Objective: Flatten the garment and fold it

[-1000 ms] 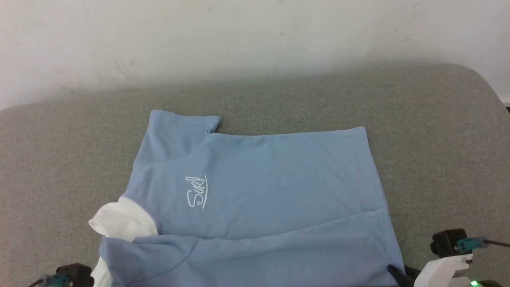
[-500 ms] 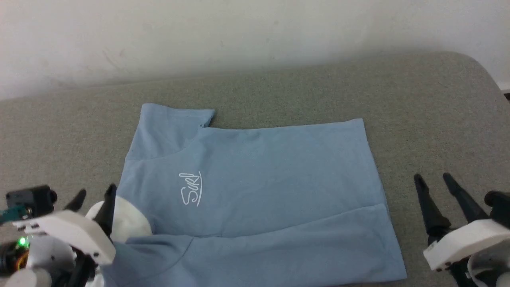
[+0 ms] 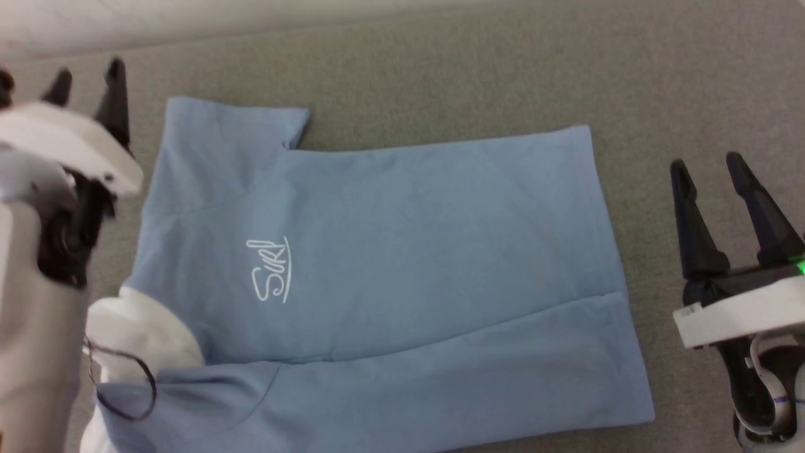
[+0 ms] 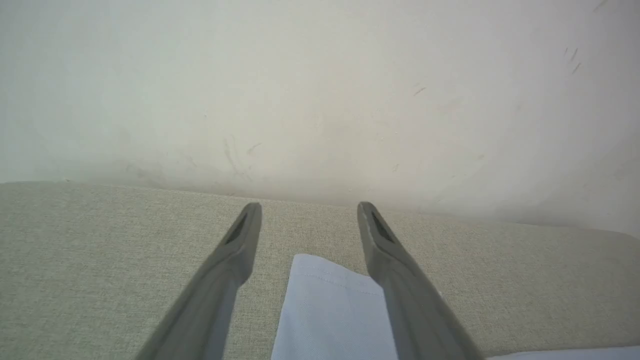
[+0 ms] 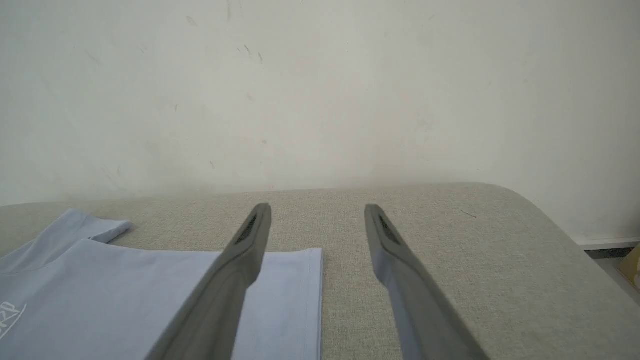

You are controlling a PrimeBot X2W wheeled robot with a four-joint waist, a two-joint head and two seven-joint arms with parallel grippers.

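The garment (image 3: 409, 251) lies across the middle of a grey upholstered surface (image 3: 471, 75), which may be a bed or a cushion. Its white collar (image 3: 138, 333) points toward the robot's left edge and its hem (image 3: 604, 251) toward the right edge. The cloth lies smooth with only faint creases, so I judge the flattening done.

The fold looks begun. Along the near edge a long strip (image 3: 440, 377) of the body, with the near sleeve, is turned over onto the front. Its edge runs as a slanted line from below the "Surf" logo (image 3: 270, 270) to the hem. The far side is not yet turned in: the far sleeve (image 3: 226, 138) lies spread out toward the far left corner, past the straight far side of the body.

What seems left is to bring that far side and sleeve over the middle. After that the narrowed shirt would be folded across, collar end to hem end.

The left gripper (image 3: 88, 85) hangs over the surface just beside the far sleeve, its fingers spread fully and nothing between them. In the left wrist view the sleeve's corner (image 4: 330, 305) lies below the gap between its fingers. The right gripper (image 3: 709, 175) hovers off the hem on bare upholstery, also parted and empty. In the right wrist view the far hem corner (image 5: 295, 280) shows in the gap between its fingers. Both look placed to take the far side, though neither touches the cloth.
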